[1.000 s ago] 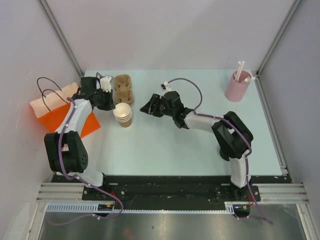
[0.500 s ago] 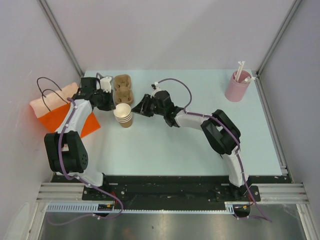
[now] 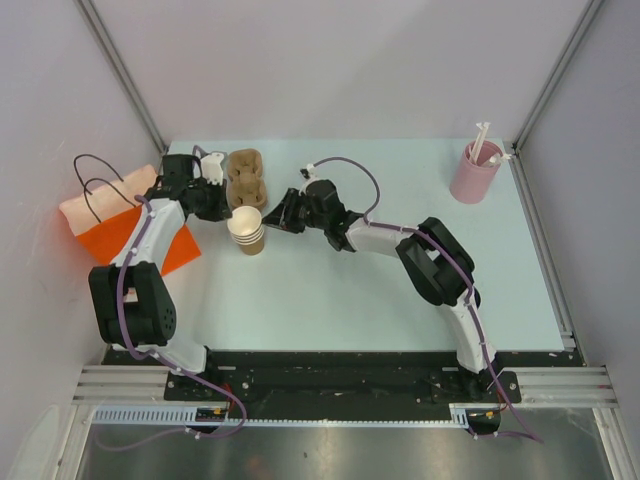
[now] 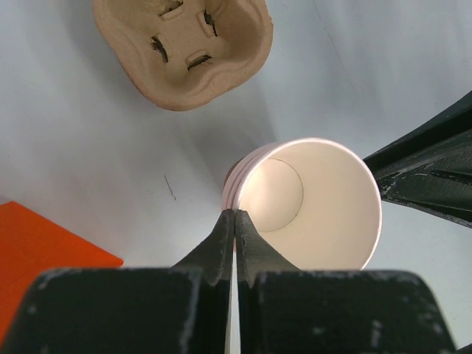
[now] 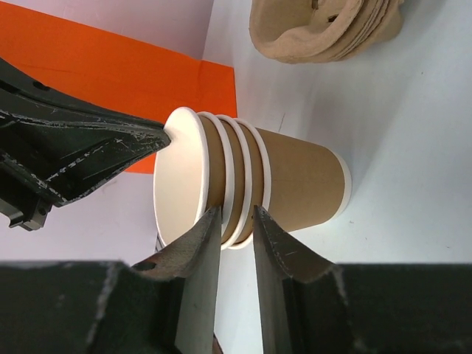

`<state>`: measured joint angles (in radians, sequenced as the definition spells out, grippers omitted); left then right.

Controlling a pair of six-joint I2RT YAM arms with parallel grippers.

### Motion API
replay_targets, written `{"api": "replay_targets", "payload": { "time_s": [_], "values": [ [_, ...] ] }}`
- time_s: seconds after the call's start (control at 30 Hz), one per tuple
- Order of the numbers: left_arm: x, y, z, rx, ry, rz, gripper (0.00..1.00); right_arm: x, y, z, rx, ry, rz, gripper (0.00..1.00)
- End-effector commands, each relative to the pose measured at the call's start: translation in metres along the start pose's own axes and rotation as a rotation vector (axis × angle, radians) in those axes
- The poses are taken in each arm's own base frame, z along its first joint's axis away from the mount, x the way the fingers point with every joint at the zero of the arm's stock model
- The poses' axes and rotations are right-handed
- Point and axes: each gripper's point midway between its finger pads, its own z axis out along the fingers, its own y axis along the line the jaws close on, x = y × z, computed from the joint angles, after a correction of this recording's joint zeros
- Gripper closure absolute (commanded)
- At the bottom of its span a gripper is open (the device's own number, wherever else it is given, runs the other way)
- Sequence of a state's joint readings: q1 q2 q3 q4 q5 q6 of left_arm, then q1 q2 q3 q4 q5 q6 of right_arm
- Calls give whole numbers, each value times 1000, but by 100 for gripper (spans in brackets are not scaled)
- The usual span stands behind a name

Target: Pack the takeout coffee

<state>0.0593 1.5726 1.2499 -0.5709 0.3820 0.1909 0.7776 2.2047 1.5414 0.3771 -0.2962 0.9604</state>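
A nested stack of tan-brown paper cups (image 3: 246,230) with white rims stands upright on the table; no black lids are in view. In the left wrist view my left gripper (image 4: 234,217) is shut on the near rim of the top cup (image 4: 317,199), with a thin white edge pinched between its fingers. In the right wrist view my right gripper (image 5: 236,214) is slightly open. Its tips are against the side of the stack (image 5: 295,177) and straddle the middle rims. In the top view, the left gripper (image 3: 228,205) is at the stack's far left and the right gripper (image 3: 278,222) at its right.
A brown moulded-pulp cup tray (image 3: 245,177) lies just behind the stack, also in the left wrist view (image 4: 184,48). The orange bag (image 3: 130,225) stands upright at the left table edge. A pink cylinder with white straws (image 3: 474,172) stands at the far right.
My right arm has reached left across the table and brought its gripper up to the cup stack. The left arm and the stack have not moved.
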Motion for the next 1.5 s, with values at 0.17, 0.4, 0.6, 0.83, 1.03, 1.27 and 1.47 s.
{"api": "replay_targets", "payload": {
  "time_s": [0.17, 0.4, 0.6, 0.83, 1.03, 1.27, 1.47],
  "values": [
    [-34, -37, -24, 141, -112, -15, 100, 1, 8, 4, 25, 6, -43, 77],
    [-40, -34, -27, 175, -127, -72, 100, -1, 11, 3, 30, 6, -54, 80],
    [-42, -36, -31, 183, -136, -73, 100, 0, 19, 4, 18, 9, -63, 80],
    [-25, -20, -17, 127, -86, -77, 99, -7, 33, -2, 15, -6, -103, 78],
    [-39, -21, -30, 137, -131, -89, 100, -18, 47, -11, 12, -37, -154, 76],
    [-44, 0, -37, 71, -154, -109, 100, -16, 57, -3, -8, -18, -172, 75],
    [-43, 14, -42, 75, -164, -164, 99, -17, 67, -3, -23, -14, -190, 74]
  ]
}}
